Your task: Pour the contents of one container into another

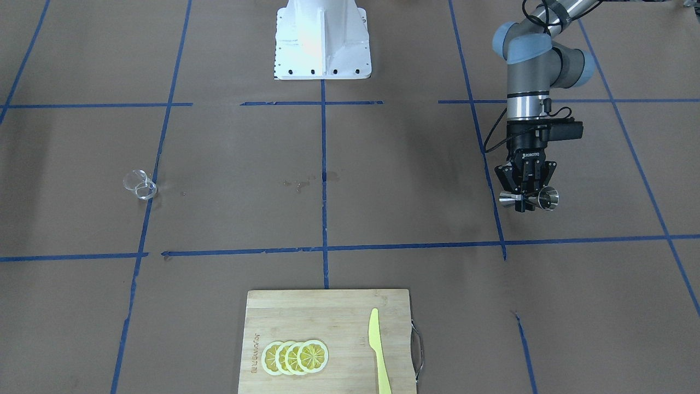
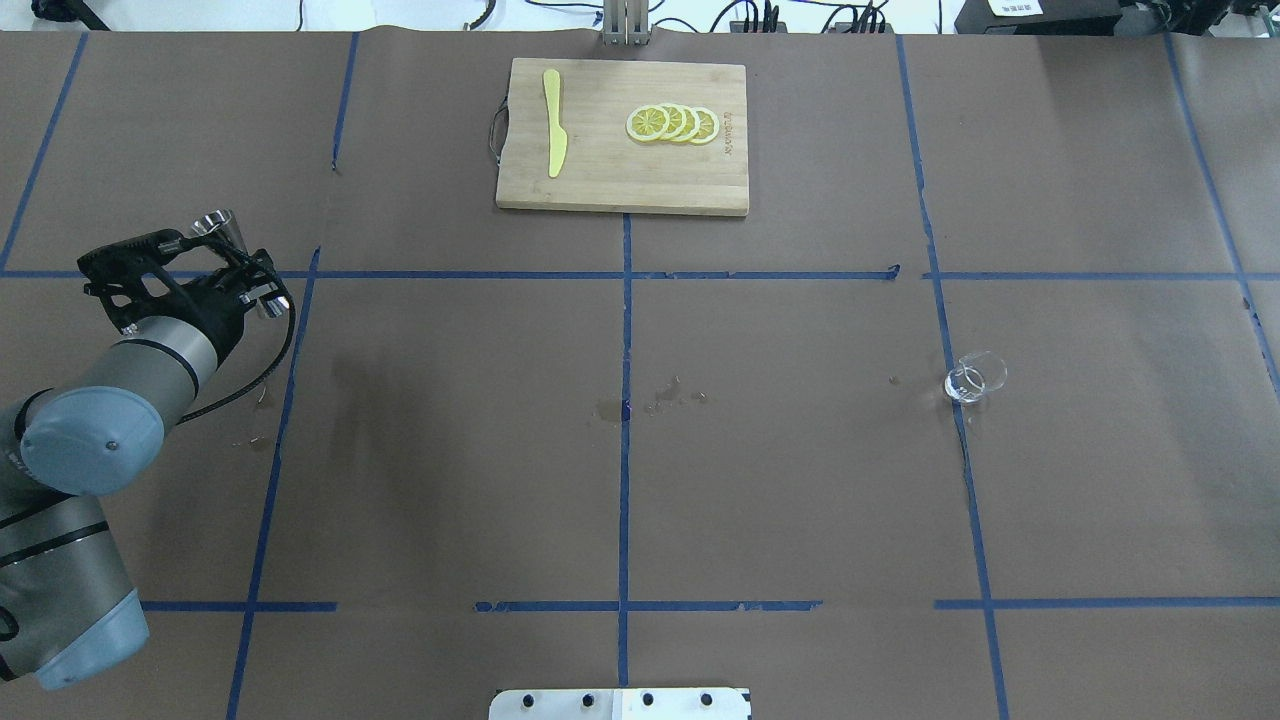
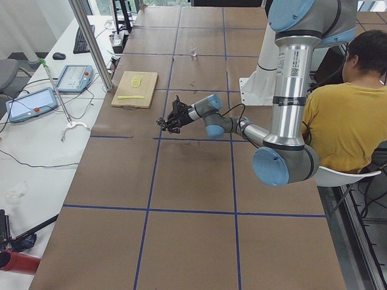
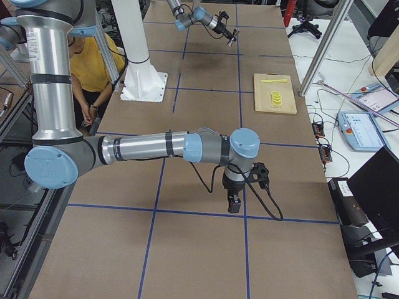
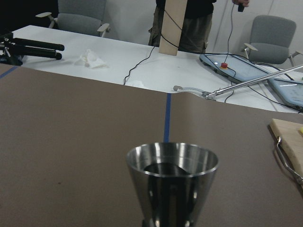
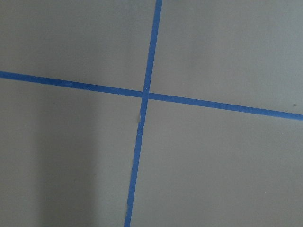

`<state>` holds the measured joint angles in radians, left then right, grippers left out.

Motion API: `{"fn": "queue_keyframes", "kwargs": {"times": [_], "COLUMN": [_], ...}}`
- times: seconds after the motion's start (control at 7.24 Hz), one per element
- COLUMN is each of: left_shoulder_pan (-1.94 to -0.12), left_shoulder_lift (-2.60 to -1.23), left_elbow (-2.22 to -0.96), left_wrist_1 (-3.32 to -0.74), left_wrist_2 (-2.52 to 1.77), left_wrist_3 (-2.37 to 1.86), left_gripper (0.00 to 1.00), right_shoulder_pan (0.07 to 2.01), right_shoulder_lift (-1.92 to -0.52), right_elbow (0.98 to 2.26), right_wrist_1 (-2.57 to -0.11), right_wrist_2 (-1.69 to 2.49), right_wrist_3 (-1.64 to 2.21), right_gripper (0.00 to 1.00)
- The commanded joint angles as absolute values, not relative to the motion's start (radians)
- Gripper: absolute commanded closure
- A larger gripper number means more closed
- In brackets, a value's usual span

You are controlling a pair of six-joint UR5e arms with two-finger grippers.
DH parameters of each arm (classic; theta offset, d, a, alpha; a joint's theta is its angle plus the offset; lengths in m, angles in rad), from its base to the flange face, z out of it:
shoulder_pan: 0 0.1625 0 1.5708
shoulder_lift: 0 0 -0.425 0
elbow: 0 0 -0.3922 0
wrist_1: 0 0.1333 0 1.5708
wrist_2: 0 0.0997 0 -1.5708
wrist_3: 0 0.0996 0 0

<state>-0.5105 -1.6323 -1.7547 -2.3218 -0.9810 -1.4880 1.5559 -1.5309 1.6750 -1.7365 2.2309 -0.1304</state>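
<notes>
Table (image 2: 800, 480): cup (image 2: 973, 380), board (image 2: 600, 180), perhaps lemons (image 2: 673, 123).

A robotics lab: the table (image 2: 450, 450) is papered brown and gridded with blue tape (image 2: 624, 480). Beyond the left gripper (image 1: 525, 200), off the table's edge, what look like teach pendants (image 5: 236, 68) lie among cables (image 5: 142, 60) on a white bench (image 5: 113, 49), office chairs (image 5: 272, 33) behind them. An operator (image 3: 344, 115) stands well behind that gripper.
</notes>
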Motion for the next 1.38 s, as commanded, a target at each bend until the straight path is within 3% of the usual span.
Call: {"fn": "queue_keyframes", "kwargs": {"times": [0.0, 1.24], "left_shoulder_pan": [-0.433, -0.258], "left_shoulder_lift": [-1.588, -1.529], "left_elbow": [-1.766, -1.72], "left_wrist_1": [-2.267, -2.272], "left_wrist_2": [-0.762, -0.436], "left_wrist_3": [-1.611, -1.51], "left_gripper": [1.0, 1.0], "right_shoulder_pan": [1.555, 1.557], "right_shoulder_lift": [-1.531, -1.531], "right_elbow": [1.677, 1.678], "right_wrist_1": [-1.736, -1.736], "right_wrist_2": [2.23, 2.23], "right_wrist_3": [-0.13, -0.129], "right_gripper": [0.0, 0.0]}}
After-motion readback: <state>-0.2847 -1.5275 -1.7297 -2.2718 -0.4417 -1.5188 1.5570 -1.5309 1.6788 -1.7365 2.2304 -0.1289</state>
